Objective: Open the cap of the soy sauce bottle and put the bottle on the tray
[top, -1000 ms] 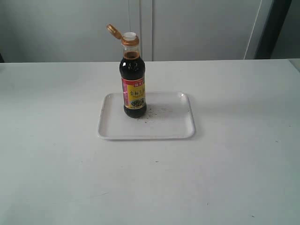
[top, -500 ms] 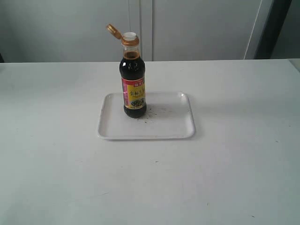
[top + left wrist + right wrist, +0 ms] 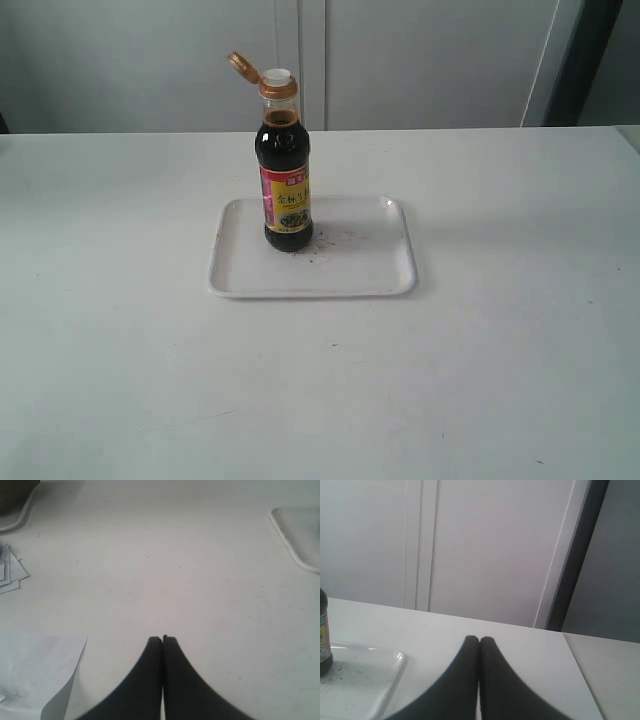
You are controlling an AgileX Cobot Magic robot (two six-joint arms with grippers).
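The soy sauce bottle [image 3: 286, 180] stands upright on the left half of the white tray [image 3: 370, 270]; its dark side [image 3: 324, 635] shows at the edge of the right wrist view. Its orange-gold cap [image 3: 241, 66] is flipped back, baring the white spout [image 3: 277, 76]. Neither arm appears in the exterior view. My left gripper [image 3: 162, 639] is shut and empty over bare table, with a corner of the tray [image 3: 295, 535] far off. My right gripper [image 3: 479, 640] is also shut and empty, beside the tray's rim [image 3: 395, 672].
White table [image 3: 500, 350] all round the tray, with a white wall [image 3: 420, 60] behind it. In the left wrist view, loose paper sheets [image 3: 37, 672] and a small stack of cards [image 3: 10, 572] lie on the table, and a dark object [image 3: 15, 490] sits in a corner.
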